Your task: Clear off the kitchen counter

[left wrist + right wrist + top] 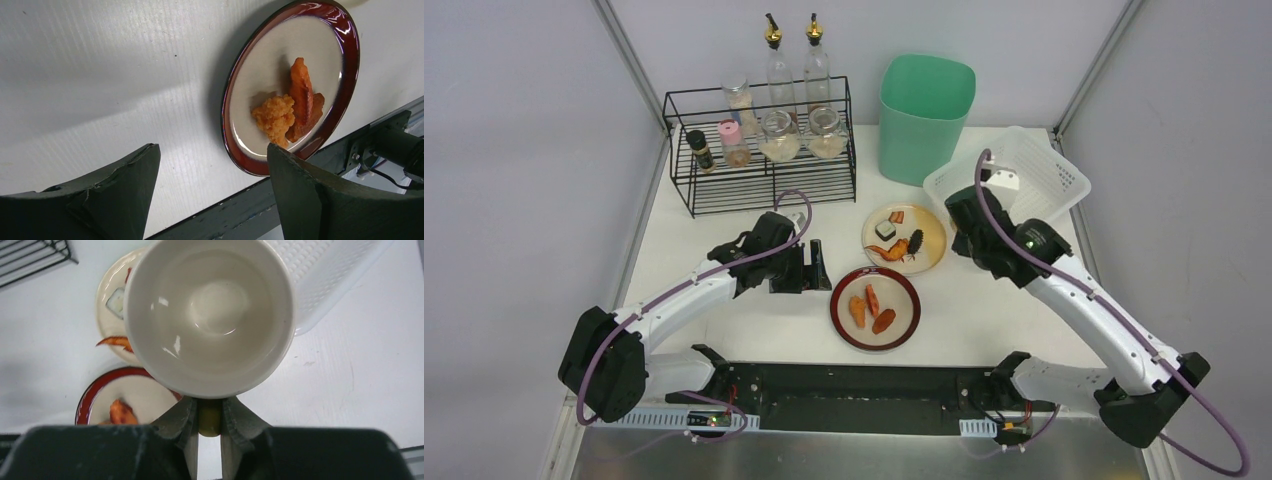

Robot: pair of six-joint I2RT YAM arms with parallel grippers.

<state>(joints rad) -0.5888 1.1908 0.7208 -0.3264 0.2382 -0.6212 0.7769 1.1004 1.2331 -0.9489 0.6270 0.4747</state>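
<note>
Your white table (984, 330), edged by grey rails, fills the middle of the top view, from the arm bases at the bottom of the frame up to the back wall. Your left arm (714, 272) reaches in from the lower left. The left jaws stand released, wide apart with nothing between them, over bare table just left of a red-rimmed plate (875, 307) at centre frame. In the left wrist view that plate sits at upper right, carrying orange pieces of food (292, 112), and both fingers (305, 195) are clear of it.

Your right arm (1074, 290) comes in from the lower right. The right jaws are clenched on the handle of a cream cup (210, 315), whose open mouth faces the wrist camera and shows nothing inside. The cup hides part of a cream plate (904, 238) with food scraps and the near edge of a white mesh basket (1034, 175); its base is clear of the table.

At upper left a black wire rack (759, 150) holds jars and bottles, and a green bin (926, 115) stands beside it at top centre.
</note>
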